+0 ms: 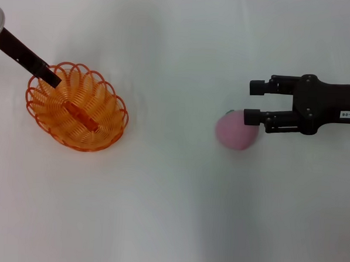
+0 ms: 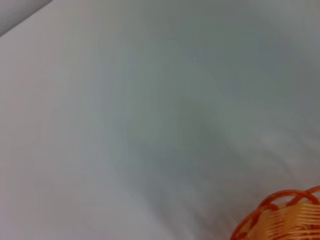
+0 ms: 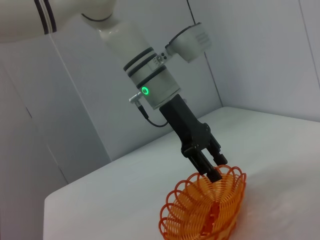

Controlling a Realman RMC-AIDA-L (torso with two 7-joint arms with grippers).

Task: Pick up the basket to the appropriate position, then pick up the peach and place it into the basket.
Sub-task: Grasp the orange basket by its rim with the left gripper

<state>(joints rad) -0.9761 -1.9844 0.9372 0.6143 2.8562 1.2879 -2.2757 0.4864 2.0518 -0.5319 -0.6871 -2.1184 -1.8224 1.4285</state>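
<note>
Head view: white table point(image 1: 170, 213). The basket point(image 1: 77, 106), orange looped wire with a scalloped rim, sits at the table's left side, upright, its base on the surface. Left gripper point(image 1: 51, 77) comes in from the upper left corner, a dark finger reaching down at the basket's far-left rim, tip at or just inside the rim loops. Cannot tell from here whether it pinches the rim. The peach point(image 1: 235, 130), pink and matte, lies right of centre on the table, well apart from the basket, a greenish spot at its upper edge. Right gripper point(image 1: 256, 102) enters from the right edge, arm level, jaws spread apart with clear table between them. Its lower finger point(image 1: 253, 117) overlaps the peach's upper right edge; the upper finger lies beyond the peach. The peach is not between the fingers and nothing is held.

Left wrist view: mostly bare white table point(image 2: 150, 125). A piece of the basket point(image 2: 285, 217) rim shows in one corner. Own fingers not visible.

Right wrist view: looks across the table point(image 3: 110, 205) at the left arm point(image 3: 150, 80), white with a green light. The left gripper point(image 3: 212, 167) points down, its dark fingers spread apart at the top rim of the basket point(image 3: 205, 210), touching the loops. The rim is not gripped yet.
</note>
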